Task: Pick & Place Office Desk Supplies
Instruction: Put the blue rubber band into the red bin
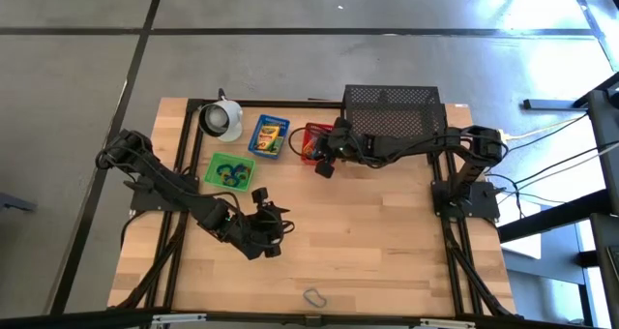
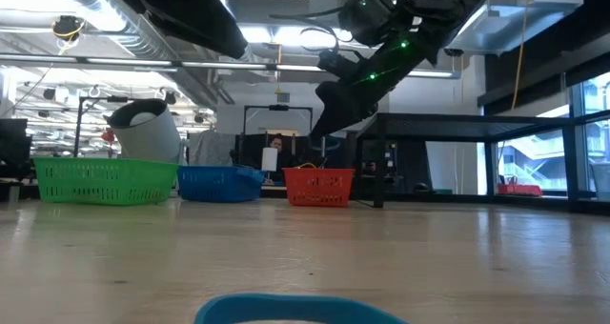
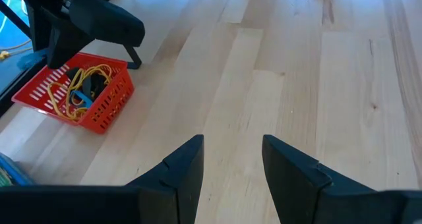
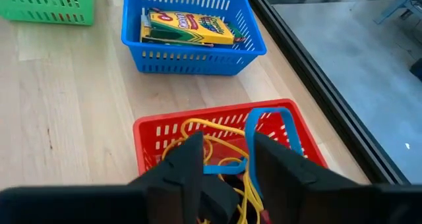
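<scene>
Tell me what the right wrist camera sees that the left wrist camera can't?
Only the right wrist view shows the crayon box lying in the blue basket, plus a blue rubber band hanging at the right gripper. Only the left wrist view shows the left gripper, open over bare table. Both show the red basket of yellow bands.

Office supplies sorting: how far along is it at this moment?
Done: crayon boxes lie in the blue basket, bands in the green basket. In hand: the right gripper hangs over the red basket, a blue rubber band dropping between its parted fingers. Left: one band on the table's near edge; the left gripper waits open.
</scene>
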You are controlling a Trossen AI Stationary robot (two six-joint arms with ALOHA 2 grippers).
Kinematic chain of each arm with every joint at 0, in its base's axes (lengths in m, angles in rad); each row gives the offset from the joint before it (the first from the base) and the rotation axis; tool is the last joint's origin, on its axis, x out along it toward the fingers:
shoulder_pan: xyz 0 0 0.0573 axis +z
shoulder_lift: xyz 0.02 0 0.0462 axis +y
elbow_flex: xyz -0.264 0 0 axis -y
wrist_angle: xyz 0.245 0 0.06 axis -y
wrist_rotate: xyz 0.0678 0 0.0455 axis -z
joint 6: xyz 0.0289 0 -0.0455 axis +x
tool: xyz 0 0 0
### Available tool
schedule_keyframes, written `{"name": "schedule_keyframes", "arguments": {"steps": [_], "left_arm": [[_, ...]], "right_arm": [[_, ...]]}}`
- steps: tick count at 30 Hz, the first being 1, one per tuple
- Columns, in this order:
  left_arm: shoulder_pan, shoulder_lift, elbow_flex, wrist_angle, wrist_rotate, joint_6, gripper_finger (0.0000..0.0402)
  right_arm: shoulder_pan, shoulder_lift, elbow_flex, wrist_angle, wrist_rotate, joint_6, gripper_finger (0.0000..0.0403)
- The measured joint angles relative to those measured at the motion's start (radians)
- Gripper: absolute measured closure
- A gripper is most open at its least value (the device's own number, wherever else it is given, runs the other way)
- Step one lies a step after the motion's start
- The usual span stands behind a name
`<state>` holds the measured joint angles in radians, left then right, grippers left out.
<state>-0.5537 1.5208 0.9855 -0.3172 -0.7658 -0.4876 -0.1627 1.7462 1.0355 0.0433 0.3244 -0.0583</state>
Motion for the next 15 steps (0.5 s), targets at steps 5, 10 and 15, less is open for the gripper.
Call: {"name": "schedule_keyframes", "arguments": {"steps": [5, 10, 15], "left_arm": [[0.0, 0.0, 0.0, 0.002, 0.0, -0.012, 0.0254], [0.0, 0.0, 0.0, 0.002, 0.0, -0.025, 0.0254], [0.0, 0.0, 0.0, 0.002, 0.0, -0.026, 0.0254]], "right_arm": [[0.003, 0.0, 0.0, 0.0, 0.0, 0.018, 0.0232], [0.005, 0.0, 0.0, 0.0, 0.0, 0.019, 0.0193], [0.01, -0.002, 0.001, -0.026, 0.0, -0.118, 0.0171]]}}
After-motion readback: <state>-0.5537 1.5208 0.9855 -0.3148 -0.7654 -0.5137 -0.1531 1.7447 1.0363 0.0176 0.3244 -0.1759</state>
